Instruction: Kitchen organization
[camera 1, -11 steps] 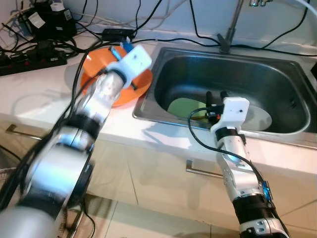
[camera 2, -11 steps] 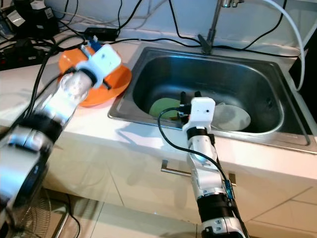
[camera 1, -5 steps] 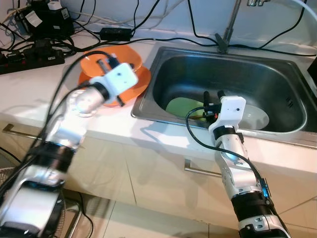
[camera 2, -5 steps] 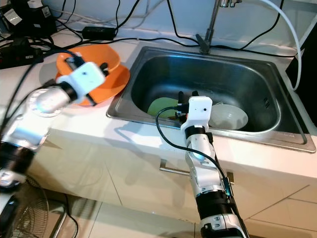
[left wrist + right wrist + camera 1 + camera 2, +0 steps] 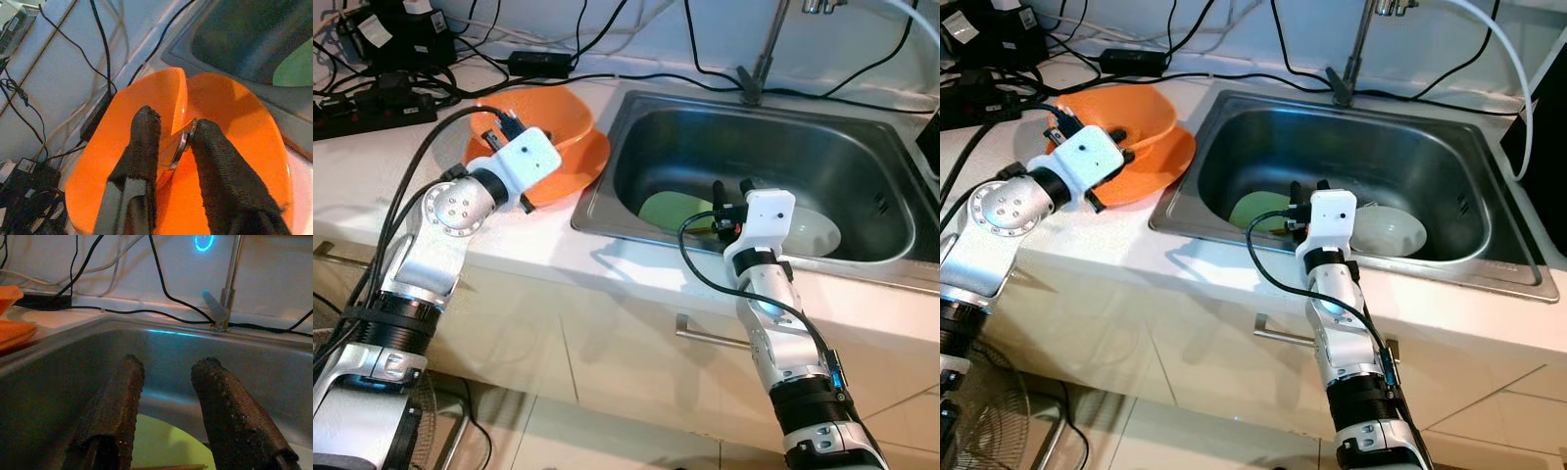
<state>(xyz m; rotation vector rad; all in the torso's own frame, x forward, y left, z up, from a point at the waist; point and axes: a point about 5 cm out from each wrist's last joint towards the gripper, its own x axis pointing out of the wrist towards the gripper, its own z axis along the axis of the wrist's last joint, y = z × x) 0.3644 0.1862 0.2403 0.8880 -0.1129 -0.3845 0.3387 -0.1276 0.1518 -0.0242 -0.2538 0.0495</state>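
Orange and glossy, the bowl sits tilted on an orange plate on the white bench, left of the steel sink. The left gripper has its jaws clamped on the bowl's rim. The right gripper hovers over the sink, jaws apart, above a green plate and a white bowl.

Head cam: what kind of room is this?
Most likely a home kitchen: a stainless steel sink with a faucet set in a white countertop, cabinet fronts with a handle below, and dishes around, including an orange bowl.
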